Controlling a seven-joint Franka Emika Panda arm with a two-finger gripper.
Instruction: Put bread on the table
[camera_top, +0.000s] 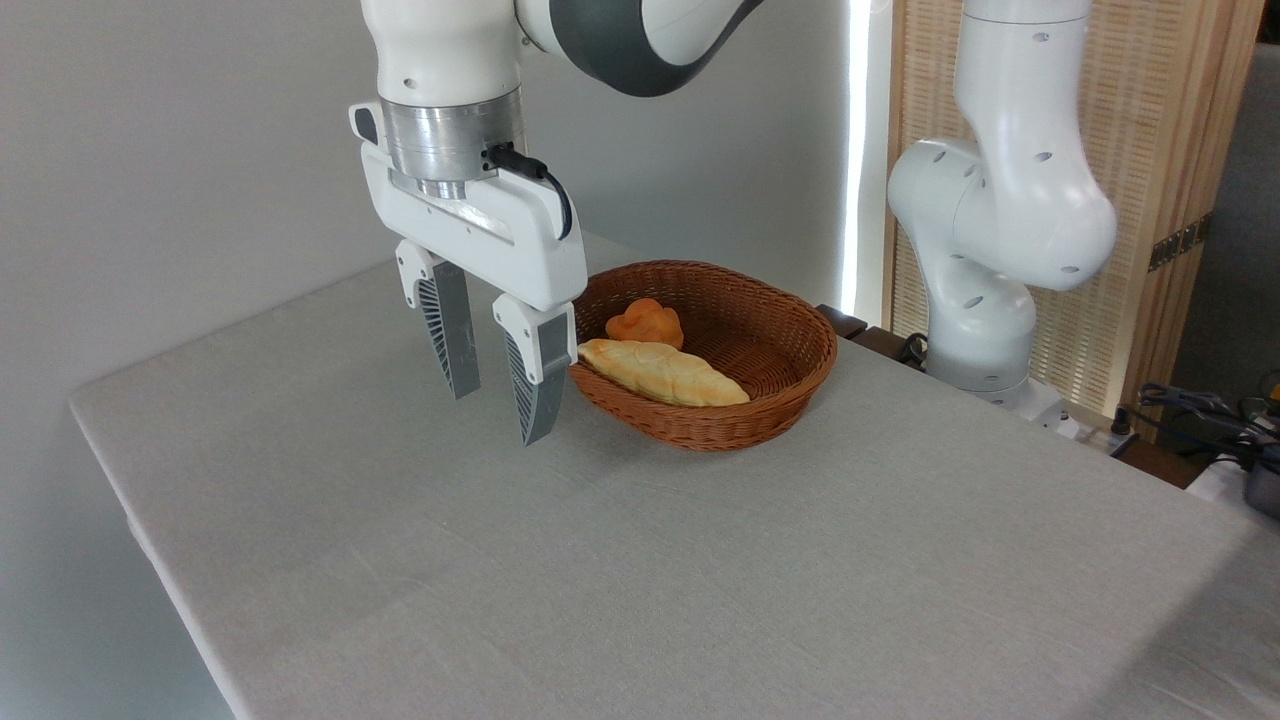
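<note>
The gripper is hanging over the table with its jaws parted and nothing between them. To reach well, it should be lifting clear of the wicker basket rim, then descending straight over the bun, avoiding the long loaf. The bun is sitting inside the basket, behind the loaf, right of the gripper.

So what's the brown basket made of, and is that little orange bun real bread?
The basket looks like woven wicker, matte brown: its wall shows rows of thin strands. The bread has a smooth, very orange, slightly shiny lumpy top, so it may be plastic or foam; the picture can't settle it.
</note>
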